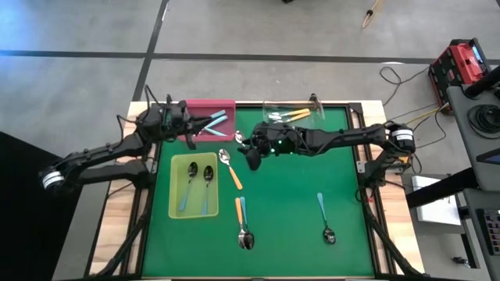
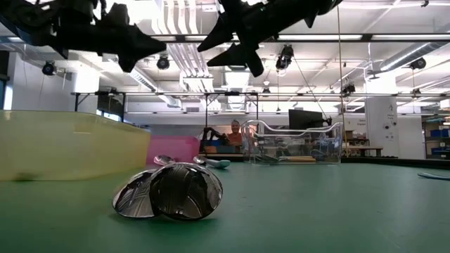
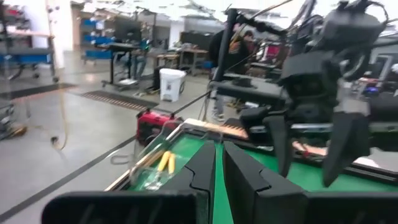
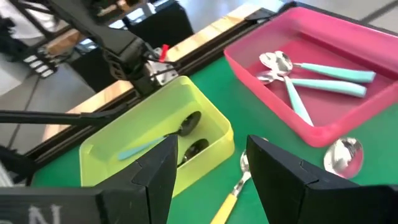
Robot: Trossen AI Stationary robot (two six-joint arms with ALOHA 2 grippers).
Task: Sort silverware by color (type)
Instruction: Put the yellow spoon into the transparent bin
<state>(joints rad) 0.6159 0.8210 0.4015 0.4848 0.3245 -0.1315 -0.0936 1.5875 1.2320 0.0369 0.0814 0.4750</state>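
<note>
Basically, right gripper (image 1: 254,160) hung with jaws about half open and empty, over the green mat just beside the orange-handled spoon (image 1: 231,170) that lay loose between the yellow-green tray (image 1: 173,187) and mat centre. Judged step: pick that orange spoon. To do it well, gripper should have dropped straight onto the slim handle, jaws straddling it across its width, not the shiny bowl, and closed low enough to catch the thin plastic without scraping the mat. In the right wrist view the spoon's yellow-orange handle (image 4: 225,203) sat between the two fingers (image 4: 155,171), below them, not touched yet.

Left gripper (image 1: 190,129) was closed on nothing, fingers pinched together, over the pink tray's (image 1: 211,103) left side above the teal spoons (image 1: 216,121) already in it.

Where silverware was: three teal spoons in pink tray; two light-blue-handled spoons (image 1: 197,183) in yellow-green tray; orange-handled spoons (image 1: 287,115) in the clear tray (image 1: 320,105) at the far edge. Loose on mat: the orange one near the right gripper, an orange and blue pair (image 1: 243,222) lying touching near the front, and a lone blue spoon (image 1: 325,218) well apart toward the right front. Sorting looked over half done, roughly four left.
</note>
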